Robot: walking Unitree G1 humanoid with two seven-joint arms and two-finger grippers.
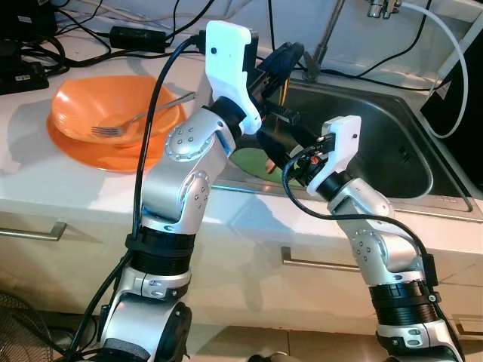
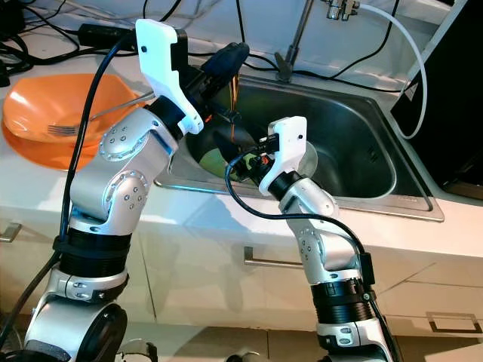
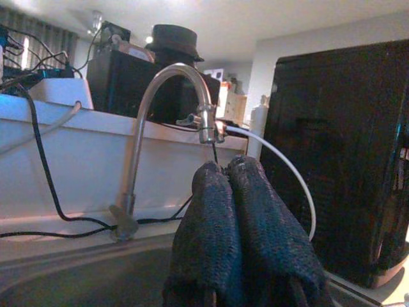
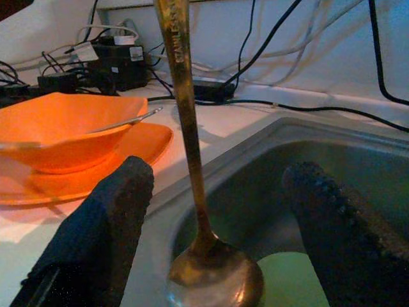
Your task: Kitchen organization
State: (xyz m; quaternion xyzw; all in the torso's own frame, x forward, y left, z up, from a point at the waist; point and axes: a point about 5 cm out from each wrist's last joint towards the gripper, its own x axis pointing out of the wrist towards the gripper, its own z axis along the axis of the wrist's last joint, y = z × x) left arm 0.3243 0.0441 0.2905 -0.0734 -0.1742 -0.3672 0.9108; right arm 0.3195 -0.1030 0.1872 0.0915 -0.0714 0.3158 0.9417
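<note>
A gold spoon [image 4: 214, 276] hangs bowl down over the steel sink [image 1: 381, 154]. Its handle rises to my left gripper [image 2: 237, 53], which is raised above the sink's left end and shut on the handle's top. In the left wrist view the two black fingertips [image 3: 255, 192] are pressed together and point toward the faucet [image 3: 167, 78]. My right gripper [image 4: 217, 174] is lower, at the sink's front left, and open, with one finger on each side of the spoon's stem and not touching it. A green plate [image 1: 247, 161] lies in the basin under the spoon.
An orange bowl [image 1: 113, 105] holding a fork [image 1: 124, 126] sits on an orange plate [image 1: 83, 147] on the counter left of the sink. Black cables and a power brick [image 1: 139, 38] run along the back. A white hose [image 1: 453, 45] and a dark appliance [image 1: 462, 98] stand at the right.
</note>
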